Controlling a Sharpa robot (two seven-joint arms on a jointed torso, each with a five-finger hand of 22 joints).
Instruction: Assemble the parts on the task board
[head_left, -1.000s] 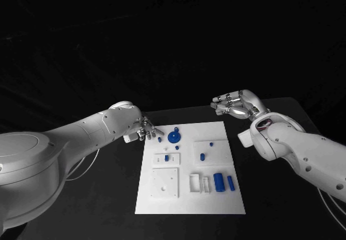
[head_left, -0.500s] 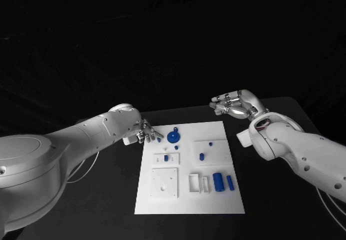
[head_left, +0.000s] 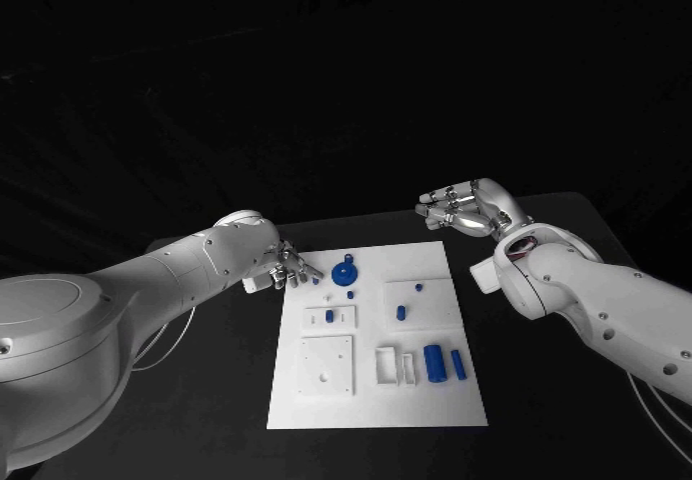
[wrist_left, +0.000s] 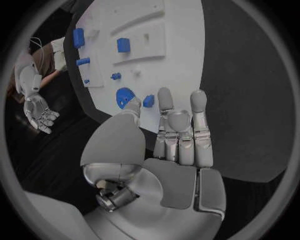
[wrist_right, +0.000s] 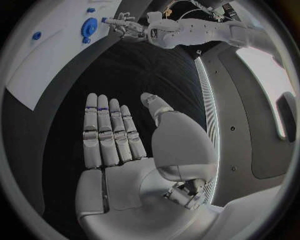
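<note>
Both silver robot hands, left (head_left: 293, 268) and right (head_left: 464, 209), spread empty beside the flat white task board (head_left: 433, 400).

Your left arm reached in from the left, its hand (head_left: 293, 268) held low with fingers (wrist_left: 181, 135) bent unevenly, and nothing in them. Your right arm bent up from the right, carrying its hand (head_left: 464, 210) raised, palm open, fingers (wrist_right: 109, 135) extended together and thumb set apart, grasping nothing.
</note>
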